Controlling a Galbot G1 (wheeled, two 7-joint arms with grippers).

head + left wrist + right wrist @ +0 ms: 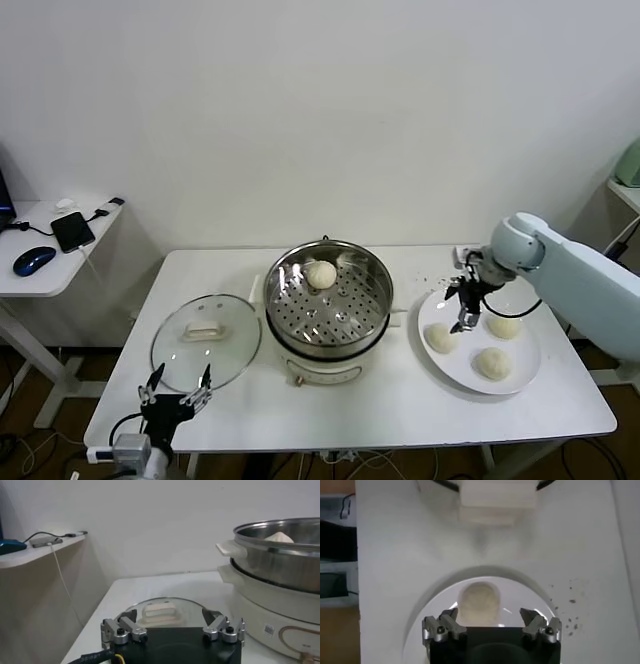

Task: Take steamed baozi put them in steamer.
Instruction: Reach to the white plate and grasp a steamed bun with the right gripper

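Steamer: I see the round, shiny steel steamer [328, 298] mid-table, its tray perforated, on a white base
Baozi inside: one smooth, domed baozi [321, 273] sits at the tray's far side
Plate: a flat white plate [432, 355] to the right carries three pale buns [491, 363]
Right gripper: my right gripper [465, 310] hangs over the plate's left part, fingers spread and empty, one bun [479, 603] just below
Left gripper: my left gripper [176, 392] is parked at the near table edge, fingers apart, beside the glass lid [206, 337]

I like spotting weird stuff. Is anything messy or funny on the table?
Only a little: dark specks lie scattered on the white table beside the plate, like spilled crumbs. The glass lid lies flat beside the steamer.
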